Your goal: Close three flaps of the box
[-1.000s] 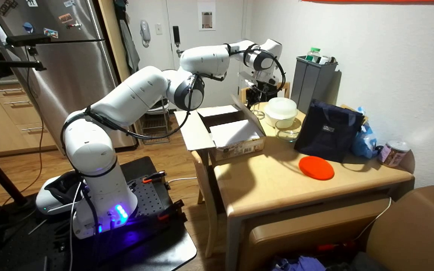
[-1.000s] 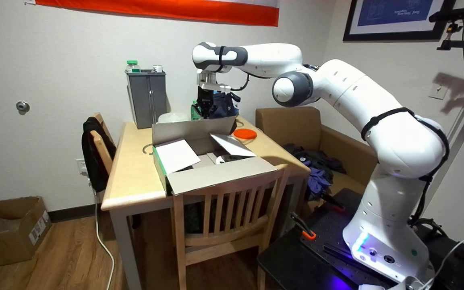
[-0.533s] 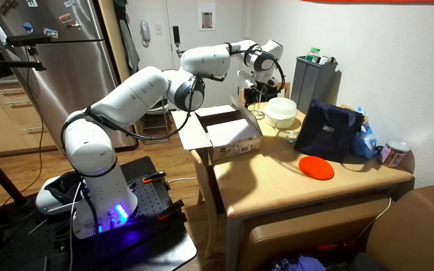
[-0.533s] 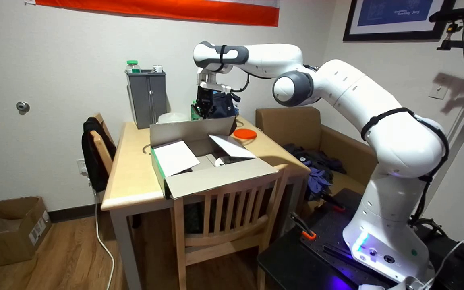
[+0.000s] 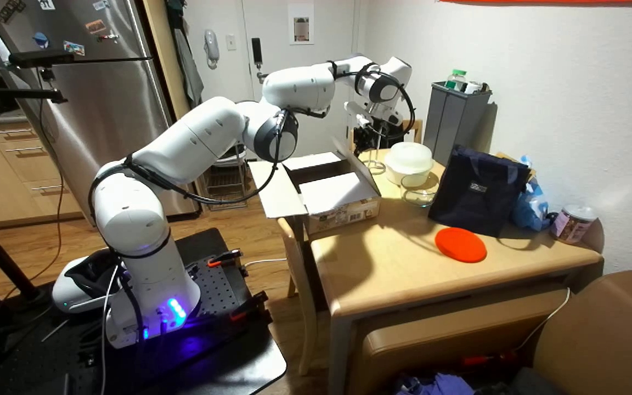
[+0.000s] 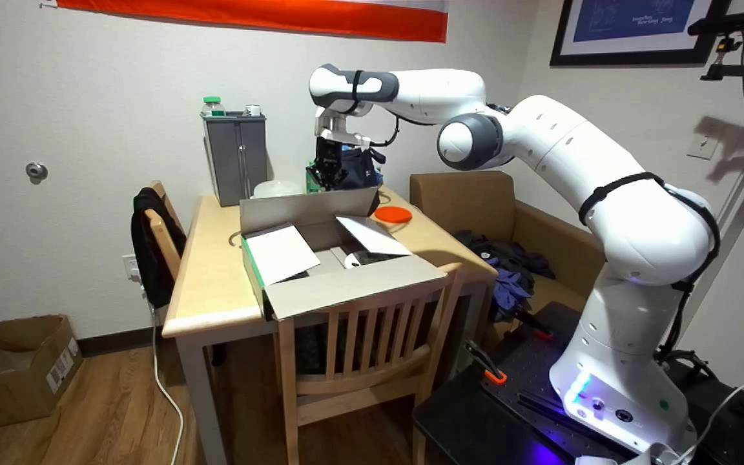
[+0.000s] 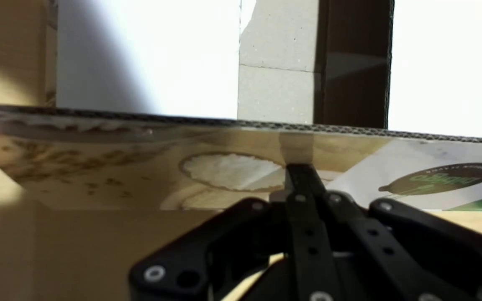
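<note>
We count one black jointed gripper [image 7: 302, 177], fingers together, just outside one upright grey cardboard flap [image 6: 302, 210]; two white cardboard flaps [image 6: 283, 253] slant inward, one beige flap [image 6: 356, 284] juts outward (four altogether). Since a second ago their pale rectangular cardboard carton [image 5: 344, 216], on one tan wooden table [image 5: 404, 269], has shifted slightly.

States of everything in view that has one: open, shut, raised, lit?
Box: open
Door-side flap: folded inward
Sofa-side flap: folded inward
Chair-side flap: folded outward
Far flap: raised
Gripper: jaws shut, at Far flap's outer face; contact unclear
Base lights: lit
Fridge: shut
Drawers: shut
Floor carton: open
Bottle: cap on
Jar: lid on
Navy bag: standing
Red disc: flat
</note>
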Robot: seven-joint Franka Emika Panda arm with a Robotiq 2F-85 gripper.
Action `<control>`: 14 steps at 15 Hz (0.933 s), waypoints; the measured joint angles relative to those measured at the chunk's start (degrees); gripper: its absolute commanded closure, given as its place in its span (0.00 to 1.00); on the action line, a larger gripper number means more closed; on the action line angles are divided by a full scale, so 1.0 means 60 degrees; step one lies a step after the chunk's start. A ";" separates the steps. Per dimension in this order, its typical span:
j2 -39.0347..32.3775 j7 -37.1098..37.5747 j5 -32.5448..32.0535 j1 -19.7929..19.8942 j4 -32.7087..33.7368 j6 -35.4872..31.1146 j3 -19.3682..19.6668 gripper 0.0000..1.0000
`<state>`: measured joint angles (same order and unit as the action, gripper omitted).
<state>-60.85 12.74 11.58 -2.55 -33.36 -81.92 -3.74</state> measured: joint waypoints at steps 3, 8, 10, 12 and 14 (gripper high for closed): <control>0.0006 -0.0019 0.0000 -0.0009 0.0149 0.0260 -0.0003 1.00; 0.0028 -0.0020 -0.0001 -0.0112 0.0476 0.0395 -0.0015 1.00; 0.0031 -0.0020 -0.0001 -0.0172 0.0579 0.0427 -0.0015 1.00; 0.0032 -0.0020 -0.0004 -0.0221 0.0637 0.0477 -0.0015 1.00; 0.0032 -0.0020 -0.0012 -0.0254 0.0680 0.0557 -0.0015 1.00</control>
<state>-60.66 12.63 11.51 -4.07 -29.28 -78.58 -3.83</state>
